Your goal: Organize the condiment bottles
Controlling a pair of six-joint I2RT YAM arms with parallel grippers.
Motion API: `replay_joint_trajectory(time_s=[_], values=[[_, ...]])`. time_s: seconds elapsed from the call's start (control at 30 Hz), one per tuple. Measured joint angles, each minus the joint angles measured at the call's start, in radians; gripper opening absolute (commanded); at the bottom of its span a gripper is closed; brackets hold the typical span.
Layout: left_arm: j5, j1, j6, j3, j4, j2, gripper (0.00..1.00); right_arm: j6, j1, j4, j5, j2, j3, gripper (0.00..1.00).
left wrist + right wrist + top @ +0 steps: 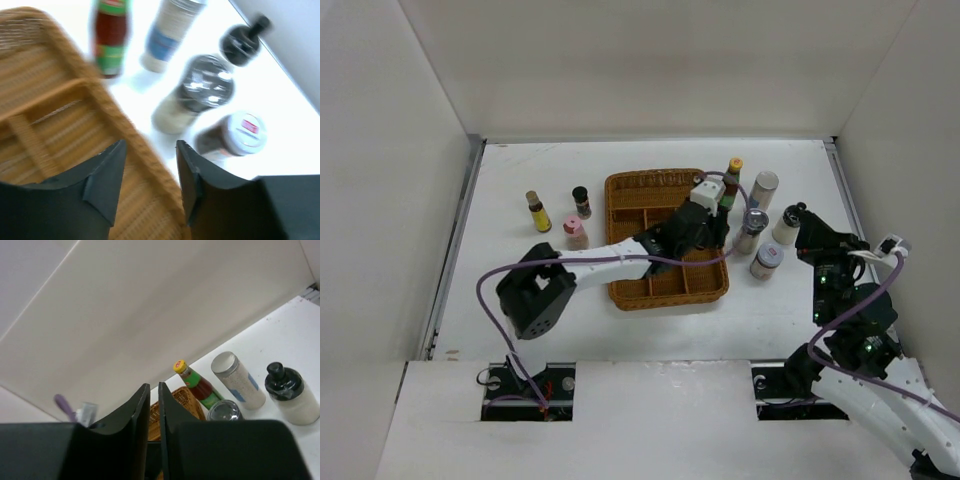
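My left gripper (718, 238) (150, 152) is open and empty, hovering over the right rim of the wicker tray (640, 285) (45, 100). Just right of the rim stand a yellow-capped red-green bottle (732, 180) (110, 40), a silver-lidded white shaker (763, 190) (170, 35), a clear-lidded shaker (750, 232) (200, 92), a black-capped white bottle (787, 224) (242, 42) and a white-lidded jar (766, 260) (240, 135). My right gripper (808, 242) (154, 392) is shut and empty, high above the table. Left of the tray stand a yellow-labelled brown bottle (537, 212), a black-capped dark bottle (581, 200) and a pink-lidded jar (576, 233).
The tray's compartments hold no bottles where I can see them; the left arm hides part of it. White walls close the table at the back and both sides. The left arm's purple cable (490, 300) loops over the table's left front.
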Motion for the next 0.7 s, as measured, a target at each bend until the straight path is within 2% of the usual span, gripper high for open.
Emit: replay_joint_trajectory(time_s=[0.07,0.13,0.2,0.33,0.6,0.7], values=[[0.019,-0.030,0.014,0.064,-0.001,0.068,0.68,-0.010,0.008,0.001,0.000,0.013,0.014,0.36],[0.026,-0.047,0.023,0.117,-0.002,0.124,0.82,-0.026,0.010,-0.001,-0.001,0.019,0.015,0.49],[0.028,-0.053,0.031,0.161,-0.005,0.164,0.87,-0.037,0.012,0.000,-0.001,0.019,0.014,0.61],[0.028,-0.055,0.055,0.238,-0.011,0.221,0.91,-0.058,0.013,0.001,-0.001,0.014,0.008,0.72],[0.025,-0.055,0.109,0.445,-0.039,0.380,0.90,-0.098,0.043,0.014,0.043,-0.092,-0.016,0.75],[0.032,-0.056,0.117,0.492,-0.044,0.417,0.85,-0.125,0.068,0.031,0.076,-0.107,-0.016,0.75]])
